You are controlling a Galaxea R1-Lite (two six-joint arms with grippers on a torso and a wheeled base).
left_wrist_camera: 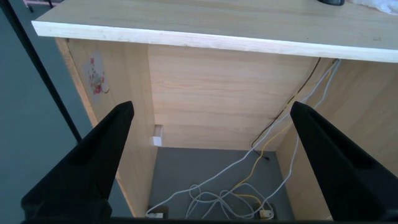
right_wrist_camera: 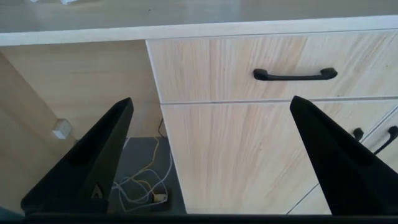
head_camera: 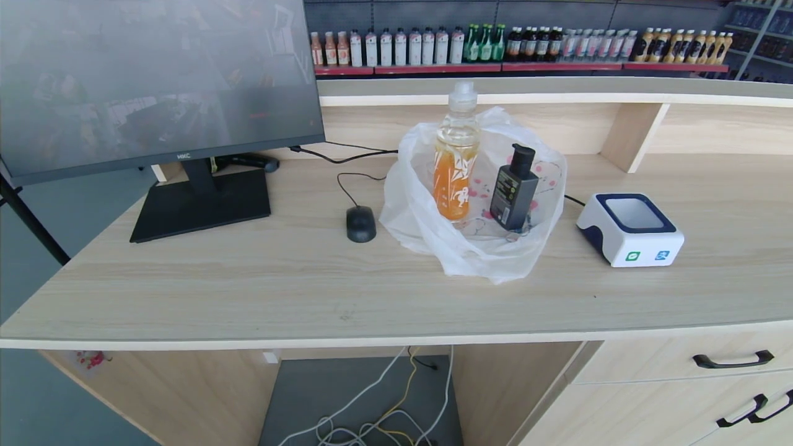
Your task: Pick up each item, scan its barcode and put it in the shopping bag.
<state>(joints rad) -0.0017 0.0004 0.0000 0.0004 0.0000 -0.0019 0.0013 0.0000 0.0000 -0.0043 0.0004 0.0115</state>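
**Bagged and upright at the checkout**

An orange drink bottle (head_camera: pixel 455 167) and a dark, black-capped bottle (head_camera: pixel 514 195) stand inside the white shopping bag (head_camera: pixel 415 214) at mid-table (head_camera: pixel 248 285), the dark one at the drink's 3 o'clock. A barcode scanner (head_camera: pixel 629 229) sits at the bag's 3 o'clock, a mouse (head_camera: pixel 360 223) at 9. The left tool (left_wrist_camera: pixel 211 106) and right tool (right_wrist_camera: pixel 211 99) gape wide, holding nothing, below the table's edge.

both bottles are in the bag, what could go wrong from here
1. The tall orange drink bottle stands upright in the limp shopping bag, well above its rim; a nudge could tip it onto the dark bottle or the mouse.
2. The open left gripper and right gripper sit low in front of the counter edge; rising straight up might strike it or the drawer handle.
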